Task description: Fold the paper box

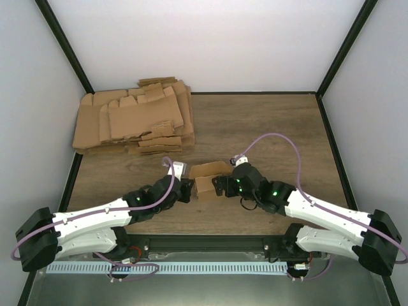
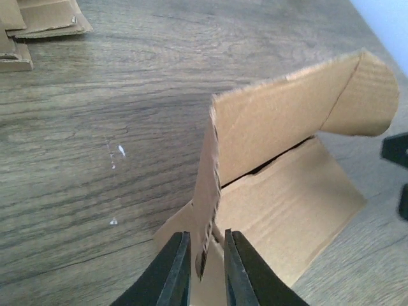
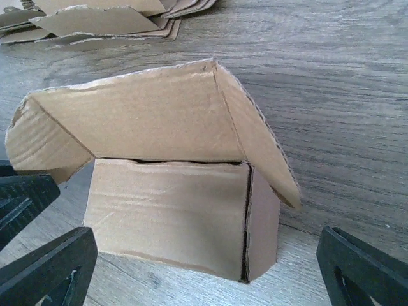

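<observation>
The paper box (image 1: 207,180) stands on the wooden table (image 1: 268,127) between my two grippers, a small brown carton with its lid raised. In the left wrist view a side flap of the box (image 2: 287,166) runs edge-on between the fingers of my left gripper (image 2: 207,245), which stand slightly apart with a thin gap on each side of the flap. In the right wrist view the box (image 3: 166,210) faces me, lid and side flaps lifted. My right gripper (image 3: 204,242) is wide open, one finger on each side of the carton, touching nothing.
An untidy pile of flat cardboard blanks (image 1: 134,121) lies at the back left of the table; its edge shows in the wrist views (image 2: 44,16) (image 3: 102,19). Dark frame posts and white walls enclose the table.
</observation>
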Robot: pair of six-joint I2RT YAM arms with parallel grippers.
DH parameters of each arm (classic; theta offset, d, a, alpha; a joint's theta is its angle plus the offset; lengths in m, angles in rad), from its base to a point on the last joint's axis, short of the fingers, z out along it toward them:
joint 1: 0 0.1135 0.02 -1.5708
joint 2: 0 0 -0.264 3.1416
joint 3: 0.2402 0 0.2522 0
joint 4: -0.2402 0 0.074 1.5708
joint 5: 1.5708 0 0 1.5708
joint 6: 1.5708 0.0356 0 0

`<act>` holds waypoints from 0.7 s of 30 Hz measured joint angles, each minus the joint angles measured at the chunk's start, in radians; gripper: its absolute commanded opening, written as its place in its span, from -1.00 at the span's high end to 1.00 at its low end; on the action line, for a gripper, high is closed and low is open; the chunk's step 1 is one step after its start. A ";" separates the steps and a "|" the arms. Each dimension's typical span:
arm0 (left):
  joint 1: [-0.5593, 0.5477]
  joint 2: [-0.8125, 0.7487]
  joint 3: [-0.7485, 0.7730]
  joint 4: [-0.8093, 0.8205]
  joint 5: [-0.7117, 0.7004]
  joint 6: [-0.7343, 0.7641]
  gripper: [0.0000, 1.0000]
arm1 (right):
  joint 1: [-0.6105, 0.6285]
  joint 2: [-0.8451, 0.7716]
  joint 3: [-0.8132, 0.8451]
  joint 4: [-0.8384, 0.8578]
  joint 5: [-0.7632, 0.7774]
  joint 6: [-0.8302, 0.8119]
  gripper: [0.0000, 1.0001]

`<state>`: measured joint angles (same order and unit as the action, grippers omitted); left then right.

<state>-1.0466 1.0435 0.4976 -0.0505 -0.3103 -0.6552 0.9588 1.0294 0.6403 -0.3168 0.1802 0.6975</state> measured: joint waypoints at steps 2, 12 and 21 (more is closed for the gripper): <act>-0.002 0.000 0.003 -0.021 0.000 0.004 0.26 | -0.001 -0.014 0.012 -0.035 0.000 -0.006 -0.94; 0.005 -0.002 0.082 -0.117 0.019 -0.074 -0.20 | -0.002 -0.017 0.134 -0.156 -0.008 -0.077 -0.84; 0.030 0.101 0.112 -0.143 0.058 -0.121 -0.04 | -0.002 0.027 0.272 -0.192 0.024 -0.189 -0.85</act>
<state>-1.0164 1.1450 0.6094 -0.1932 -0.2520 -0.7761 0.9569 1.0561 0.9127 -0.5087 0.2043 0.5087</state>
